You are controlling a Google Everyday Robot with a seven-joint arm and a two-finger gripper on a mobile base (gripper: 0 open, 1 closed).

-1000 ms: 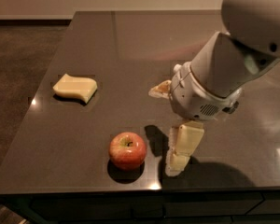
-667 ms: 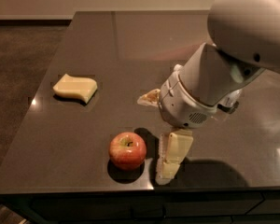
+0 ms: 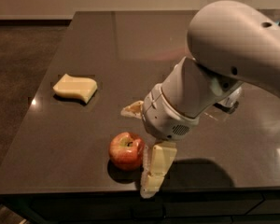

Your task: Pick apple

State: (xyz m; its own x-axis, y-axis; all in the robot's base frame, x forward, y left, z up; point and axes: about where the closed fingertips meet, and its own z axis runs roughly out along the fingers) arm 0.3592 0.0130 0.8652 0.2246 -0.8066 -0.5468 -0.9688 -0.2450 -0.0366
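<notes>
The red apple [image 3: 125, 150], with a yellow-green patch around its stem dimple, sits on the dark table [image 3: 107, 55] near the front edge. My gripper [image 3: 136, 151] hangs from the big white arm at the right and is open. One cream finger [image 3: 157, 166] stands right beside the apple's right side, touching or nearly touching it. The other finger [image 3: 133, 109] is just behind the apple. The apple lies about between the two fingers and rests on the table.
A pale yellow wavy sponge [image 3: 76, 87] lies on the table's left part. The table's front edge [image 3: 84, 190] runs just below the apple and its left edge is near the sponge. The white arm [image 3: 233, 45] covers the right side.
The arm and gripper have moved left toward the apple; the near finger now stands right beside it. The apple and sponge have not moved.
</notes>
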